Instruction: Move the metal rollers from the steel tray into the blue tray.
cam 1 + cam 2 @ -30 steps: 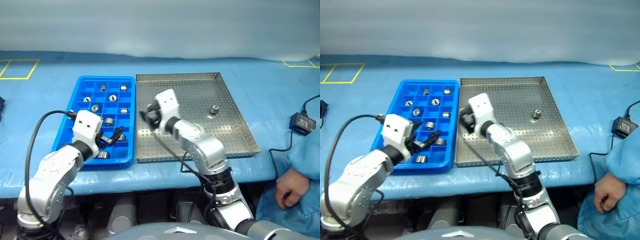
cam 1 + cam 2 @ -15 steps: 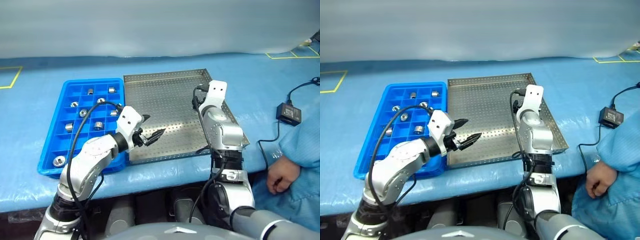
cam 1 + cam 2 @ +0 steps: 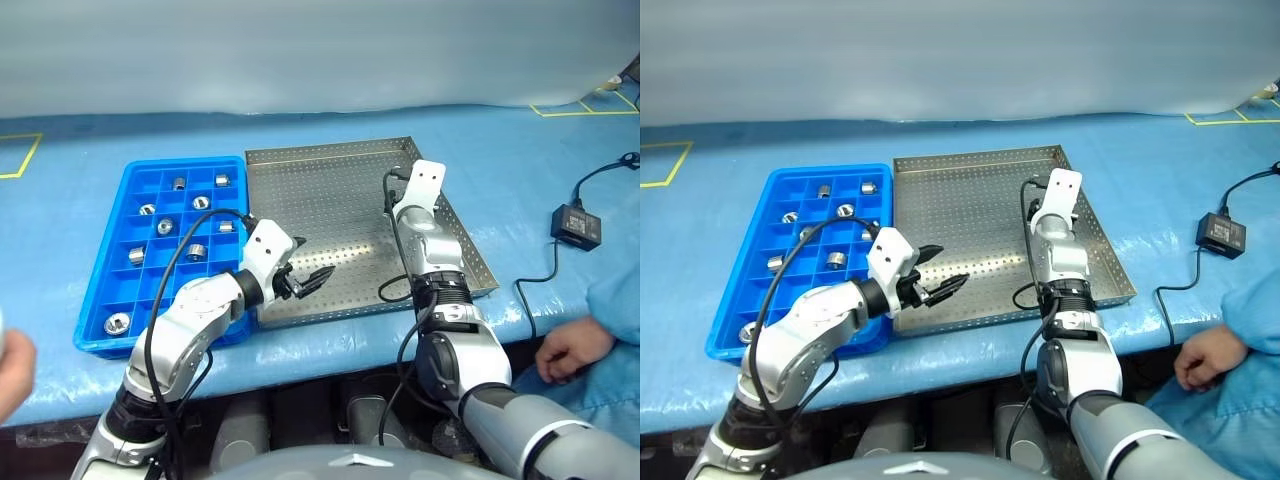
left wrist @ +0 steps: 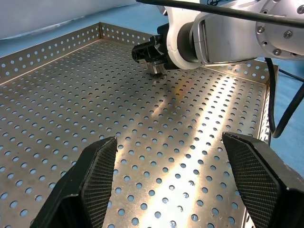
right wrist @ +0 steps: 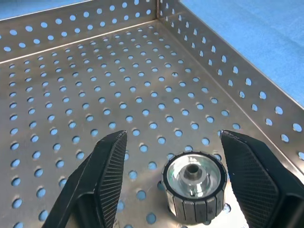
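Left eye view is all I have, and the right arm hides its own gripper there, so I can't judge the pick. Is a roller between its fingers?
Observer: Yes. In the right wrist view one small shiny silver roller stands upright on the perforated grey steel tray, between the open fingers of the right gripper, which are not touching it.
Operator: Any other rollers nearby?
Observer: None on the tray floor that this wrist view covers.
Operator: Is the left gripper holding anything?
Observer: No. The left gripper is open with nothing between its fingers, over bare tray floor.
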Motion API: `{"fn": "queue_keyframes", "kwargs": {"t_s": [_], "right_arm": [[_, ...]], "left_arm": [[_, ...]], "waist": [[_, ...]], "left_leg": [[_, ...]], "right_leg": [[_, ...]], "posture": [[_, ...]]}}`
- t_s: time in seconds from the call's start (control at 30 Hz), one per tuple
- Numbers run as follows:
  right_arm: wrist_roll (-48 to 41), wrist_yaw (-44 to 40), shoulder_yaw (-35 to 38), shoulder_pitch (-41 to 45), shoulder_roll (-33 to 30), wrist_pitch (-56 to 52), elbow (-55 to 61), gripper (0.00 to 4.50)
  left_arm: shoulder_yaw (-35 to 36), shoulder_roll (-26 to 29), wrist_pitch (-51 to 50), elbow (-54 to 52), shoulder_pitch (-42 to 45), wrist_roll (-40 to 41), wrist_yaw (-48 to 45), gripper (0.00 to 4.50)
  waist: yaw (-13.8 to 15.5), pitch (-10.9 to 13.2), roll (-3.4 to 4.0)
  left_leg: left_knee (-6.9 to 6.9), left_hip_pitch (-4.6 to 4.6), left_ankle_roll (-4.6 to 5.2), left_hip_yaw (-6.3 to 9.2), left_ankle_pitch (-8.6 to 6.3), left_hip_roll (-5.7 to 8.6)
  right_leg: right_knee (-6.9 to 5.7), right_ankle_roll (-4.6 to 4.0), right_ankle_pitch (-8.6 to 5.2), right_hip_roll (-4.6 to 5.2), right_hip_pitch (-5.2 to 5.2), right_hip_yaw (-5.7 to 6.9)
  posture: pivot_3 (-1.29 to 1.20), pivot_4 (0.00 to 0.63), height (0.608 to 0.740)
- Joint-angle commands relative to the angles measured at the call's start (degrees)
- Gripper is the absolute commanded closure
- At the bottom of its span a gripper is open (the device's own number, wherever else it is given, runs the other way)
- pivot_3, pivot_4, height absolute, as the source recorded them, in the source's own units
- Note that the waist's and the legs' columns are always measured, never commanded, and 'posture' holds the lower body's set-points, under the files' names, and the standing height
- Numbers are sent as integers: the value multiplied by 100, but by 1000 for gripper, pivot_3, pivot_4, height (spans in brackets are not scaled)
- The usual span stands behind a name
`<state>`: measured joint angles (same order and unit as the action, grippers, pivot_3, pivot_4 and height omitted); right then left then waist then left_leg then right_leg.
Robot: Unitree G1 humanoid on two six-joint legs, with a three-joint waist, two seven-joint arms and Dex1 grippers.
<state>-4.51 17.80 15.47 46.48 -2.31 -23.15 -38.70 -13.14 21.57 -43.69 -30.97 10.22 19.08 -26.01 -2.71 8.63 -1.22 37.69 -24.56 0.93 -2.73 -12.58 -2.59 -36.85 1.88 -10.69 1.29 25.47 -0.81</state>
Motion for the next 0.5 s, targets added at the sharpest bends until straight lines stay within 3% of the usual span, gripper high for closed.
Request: {"fn": "queue_keyframes", "kwargs": {"t_s": [0.03,0.5], "right_arm": [[-39,143,102,275,-123,301,-434,1203],[-397,499,403,575,-145,623,-1407,1203]], "left_arm": [[-58,-53,59,-229,0,-14,44,639],[-55,17,15,-272,-23,-12,91,639]], "waist": [[18,0,0],[48,0,1]], "left_leg": [[0,0,0,0,0,0],[-1,1,0,0,0,0]], "right_leg": [[1,0,0,0,0,0],[1,0,1,-1,-1,-1]], "posture": [[11,150,740],[16,150,740]]}}
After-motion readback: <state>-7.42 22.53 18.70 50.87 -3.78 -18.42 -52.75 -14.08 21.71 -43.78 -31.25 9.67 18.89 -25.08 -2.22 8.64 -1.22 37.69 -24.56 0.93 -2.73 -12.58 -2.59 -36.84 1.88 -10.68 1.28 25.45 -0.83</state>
